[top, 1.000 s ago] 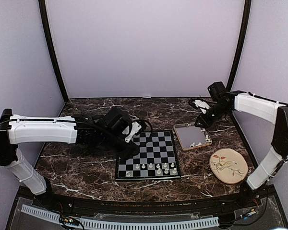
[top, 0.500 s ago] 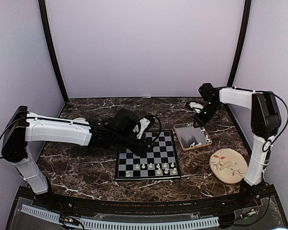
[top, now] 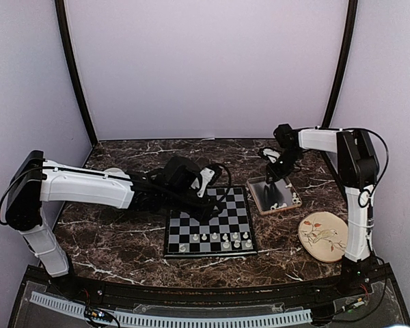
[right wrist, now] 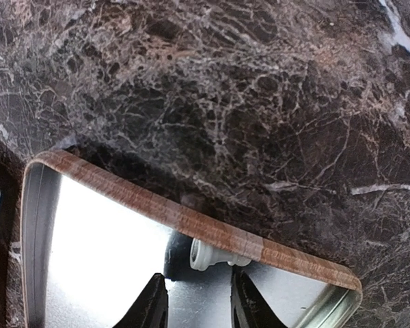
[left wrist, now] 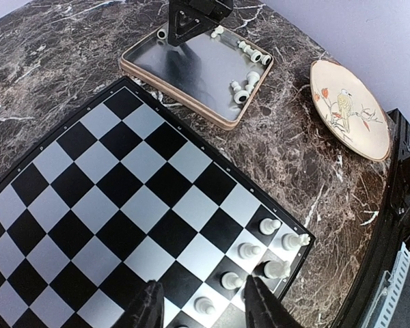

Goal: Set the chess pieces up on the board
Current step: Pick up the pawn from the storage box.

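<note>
Left jaws: apart, empty, cut off at my frame's bottom, above the board [left wrist: 116, 205]; chess pieces [left wrist: 249, 251] lower right. Right jaws: apart, empty, over tray [right wrist: 191, 222]; I make out one piece [right wrist: 215, 256] half-hidden behind rim.

Black-and-grey checkered board [top: 219, 212], cream chess pieces [top: 214, 238], brown marbled table [top: 123, 239]

One chess piece [right wrist: 215, 257] lies half hidden by the tray [right wrist: 191, 229] rim

Flat board [top: 212, 215], black and light-grey checks, lower centre of top view. Tiny cream chess pieces [top: 214, 237] stand upright along its near rows. Others lie toppled in tray [left wrist: 178, 99], upper centre of left-wrist view.
</note>
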Tool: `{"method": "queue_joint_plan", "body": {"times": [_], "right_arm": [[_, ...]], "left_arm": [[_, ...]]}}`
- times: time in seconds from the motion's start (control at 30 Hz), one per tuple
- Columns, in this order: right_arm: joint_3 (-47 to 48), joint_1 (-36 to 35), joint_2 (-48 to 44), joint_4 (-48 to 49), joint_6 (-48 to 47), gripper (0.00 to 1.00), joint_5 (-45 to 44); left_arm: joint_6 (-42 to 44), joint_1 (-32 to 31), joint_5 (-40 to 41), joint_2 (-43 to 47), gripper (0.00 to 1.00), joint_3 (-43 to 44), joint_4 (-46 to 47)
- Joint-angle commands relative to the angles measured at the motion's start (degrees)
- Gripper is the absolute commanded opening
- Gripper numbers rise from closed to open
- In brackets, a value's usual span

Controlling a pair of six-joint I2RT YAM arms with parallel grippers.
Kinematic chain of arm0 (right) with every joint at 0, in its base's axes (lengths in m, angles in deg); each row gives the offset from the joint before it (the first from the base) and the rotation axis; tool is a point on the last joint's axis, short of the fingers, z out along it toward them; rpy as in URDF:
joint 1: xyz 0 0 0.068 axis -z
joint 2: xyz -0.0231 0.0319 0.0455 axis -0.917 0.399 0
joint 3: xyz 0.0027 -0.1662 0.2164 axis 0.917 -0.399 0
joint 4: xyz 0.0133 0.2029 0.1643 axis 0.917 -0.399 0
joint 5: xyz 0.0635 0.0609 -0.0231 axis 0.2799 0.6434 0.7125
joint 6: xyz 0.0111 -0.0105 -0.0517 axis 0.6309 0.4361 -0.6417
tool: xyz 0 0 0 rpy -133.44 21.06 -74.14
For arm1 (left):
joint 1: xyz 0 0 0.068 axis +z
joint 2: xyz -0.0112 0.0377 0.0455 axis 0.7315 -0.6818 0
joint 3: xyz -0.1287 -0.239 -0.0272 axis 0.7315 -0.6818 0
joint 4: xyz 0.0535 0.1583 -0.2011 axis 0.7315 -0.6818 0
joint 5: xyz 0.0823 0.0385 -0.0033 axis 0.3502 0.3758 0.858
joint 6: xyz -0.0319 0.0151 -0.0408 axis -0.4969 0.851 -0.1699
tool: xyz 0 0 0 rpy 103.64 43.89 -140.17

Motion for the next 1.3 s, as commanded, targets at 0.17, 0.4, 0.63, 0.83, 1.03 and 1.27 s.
{"method": "queue_joint_plan", "body": {"times": [0.17,0.4,0.63,0.83,1.03,1.27], "right_arm": [[2.5,0.0,2.5,3.3,2.5,0.34,1.4],[3.8,-0.1,4.2,5.5,4.0,0.34,0.3],[2.3,-0.9,3.8,5.6,3.5,0.27,-2.7],[-0.3,-0.9,1.9,7.6,3.2,0.20,-7.3],[-1.6,-0.6,1.6,7.7,3.1,0.19,-10.2],[-7.0,-0.3,-5.0,9.8,0.4,0.12,-5.1]], "left_arm": [[-2.5,0.3,-2.9,-2.3,0.42,0.5,2.3],[-3.5,0.3,-3.7,-2.9,0.42,0.4,2.7],[-4.1,0.3,-4.2,-3.3,0.42,0.4,2.9],[-4.0,0.3,-4.5,-3.7,0.42,0.5,3.2],[-4.1,0.2,-4.5,-3.6,0.42,0.3,3.0],[-3.9,0.4,-3.6,-2.3,0.42,0.0,2.6]]}}
